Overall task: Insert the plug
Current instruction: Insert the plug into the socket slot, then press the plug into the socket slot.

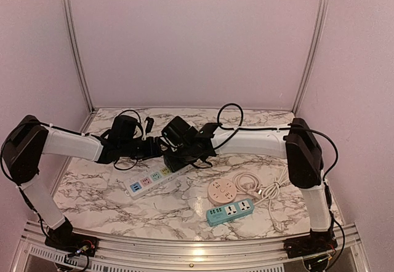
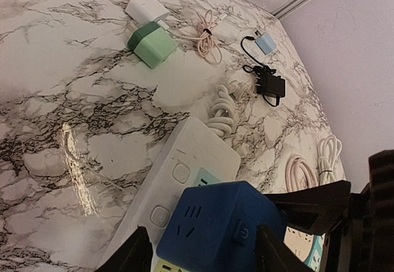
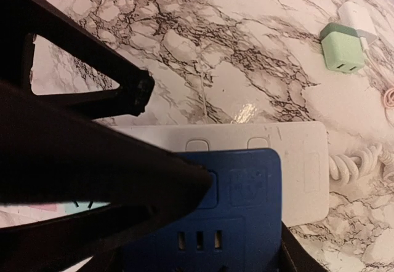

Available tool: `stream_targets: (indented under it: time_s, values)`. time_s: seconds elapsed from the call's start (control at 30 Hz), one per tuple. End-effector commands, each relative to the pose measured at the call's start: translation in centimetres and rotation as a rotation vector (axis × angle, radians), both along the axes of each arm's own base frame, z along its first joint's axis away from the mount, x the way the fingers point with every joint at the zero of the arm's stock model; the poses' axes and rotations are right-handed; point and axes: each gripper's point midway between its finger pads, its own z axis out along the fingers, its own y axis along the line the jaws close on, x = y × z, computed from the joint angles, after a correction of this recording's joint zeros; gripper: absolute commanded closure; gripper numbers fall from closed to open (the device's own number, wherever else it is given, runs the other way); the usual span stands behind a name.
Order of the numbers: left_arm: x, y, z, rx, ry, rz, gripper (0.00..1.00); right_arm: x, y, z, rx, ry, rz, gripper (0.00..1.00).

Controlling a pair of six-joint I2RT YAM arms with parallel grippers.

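Here, on the left, the left pincer is by the blue cube plug, its fingers about half spread. Whether it is actually pressing on the cube I cannot tell. The blue cube plug sits low over the white power strip, which lies flat on the marble surface. It covers the sockets just past the two push buttons. Its prongs are hidden beneath it, so how deep they are seated cannot be seen. To the right, the right pincer is closed partway onto the same cube, gripping its sides. The step in hand looks like the final press. To do it well, I judge the cube should be held square to the strip's face, with the prongs lined up on one socket, and pushed straight down without rocking. One arm could steady the strip so it neither skids nor tips, and neither pincer should let go until the cube's base lies flush.
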Motion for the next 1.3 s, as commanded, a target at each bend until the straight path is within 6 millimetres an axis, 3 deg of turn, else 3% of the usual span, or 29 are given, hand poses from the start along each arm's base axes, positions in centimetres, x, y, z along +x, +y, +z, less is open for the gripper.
stream_targets:
  time_s: [0.0,0.17,0.33,0.47,0.57,0.9,1.03,1.27]
  values:
    - [-0.3,-0.5,-0.8,0.035,0.012,-0.018,0.47,-2.4,-4.0,-7.4,-0.201,0.158,0.028,1.00]
    - [-0.9,-0.9,-2.4,0.069,0.037,-0.032,0.61,-2.3,-4.1,-7.7,-0.201,0.154,0.032,1.00]
    - [-1.5,-1.2,-3.9,0.098,0.059,-0.042,0.67,-2.3,-4.5,-8.6,-0.203,0.166,0.031,1.00]
    - [-2.1,-1.4,-5.1,0.121,0.083,-0.051,0.80,-2.5,-4.8,-9.3,-0.198,0.178,0.033,1.00]
    - [-2.8,-1.2,-5.9,0.136,0.098,-0.051,0.84,-2.7,-4.8,-9.8,-0.198,0.187,0.041,1.00]
    - [-4.7,-0.3,-8.5,0.164,0.150,-0.043,0.87,-3.4,-5.2,-12.0,-0.221,0.227,0.055,1.00]
    - [-4.3,-0.6,-7.7,0.159,0.134,-0.045,0.86,-3.0,-5.1,-10.9,-0.217,0.203,0.054,0.95]
    - [-2.4,-1.9,-5.1,0.154,0.086,-0.047,0.84,-0.7,-4.4,-6.6,-0.217,0.086,0.051,0.70]
